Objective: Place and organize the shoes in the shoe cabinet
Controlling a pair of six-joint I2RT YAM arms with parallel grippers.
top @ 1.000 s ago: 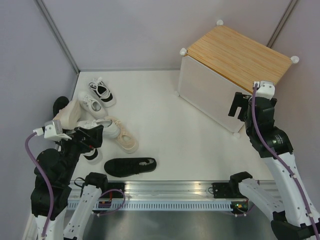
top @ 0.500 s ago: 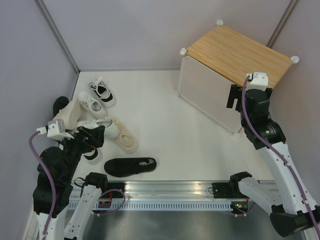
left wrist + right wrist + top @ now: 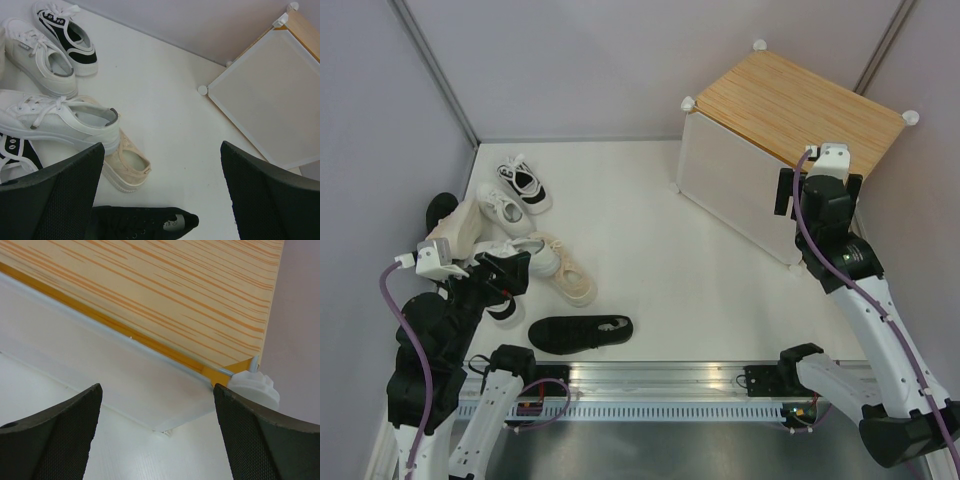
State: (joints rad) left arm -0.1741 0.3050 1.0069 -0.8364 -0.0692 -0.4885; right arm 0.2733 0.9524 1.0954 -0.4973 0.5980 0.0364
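Hands both spread wide, nothing held: left hand (image 3: 161, 146) hovers over the white desk (image 3: 170, 85). The shoes lie ahead and to its left: a white lace-up sneaker (image 3: 60, 122) touching a beige shoe (image 3: 127, 165), a second white sneaker (image 3: 37, 55) and a white-and-black sneaker (image 3: 67, 32) farther out, and an all-black shoe (image 3: 145, 222) just below it. Right hand (image 3: 156, 387) sits close against the boxy cabinet with wood-grain top (image 3: 175, 290) and frosted white door (image 3: 100, 355), its right finger next to the round white corner connector (image 3: 255, 385).

Bright, even light; soft shadows.
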